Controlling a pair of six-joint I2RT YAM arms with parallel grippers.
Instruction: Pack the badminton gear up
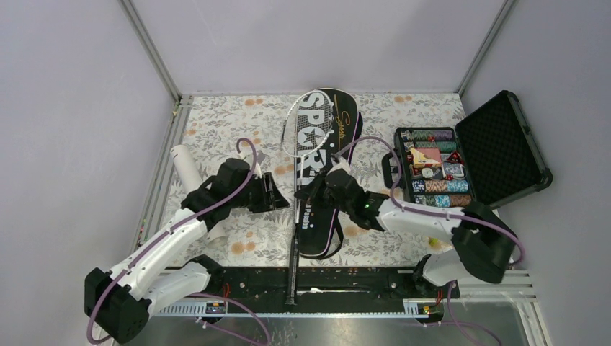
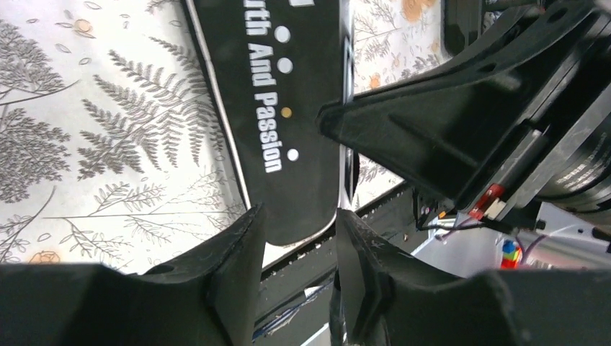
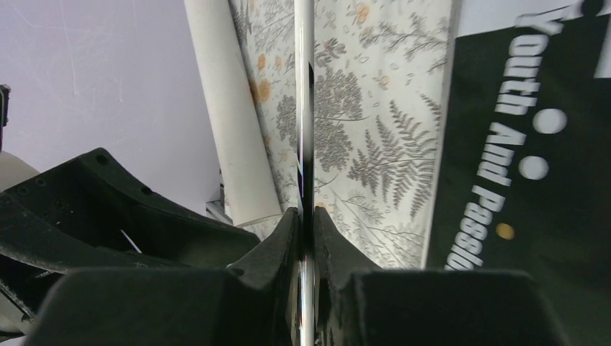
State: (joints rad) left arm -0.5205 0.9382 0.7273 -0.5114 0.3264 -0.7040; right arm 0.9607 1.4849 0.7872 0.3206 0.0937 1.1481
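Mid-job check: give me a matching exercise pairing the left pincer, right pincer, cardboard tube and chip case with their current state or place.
1 left pincer
2 right pincer
3 cardboard tube
4 chip case

A lid open, on the right side of the table
B shut on the racket shaft
C open, fingers apart
D lying near the table's left edge

Pairs: 1-C, 2-B, 3-D, 4-A

Lighting's bright and even from overhead with barely any hard shadows on the table (image 1: pixel 216 130), there's a bit of glare down the racket shaft (image 3: pixel 305 86), and up close both wrist cams turn soft, the dark fingers (image 2: pixel 230 259) blurry while the top view stays sharp.
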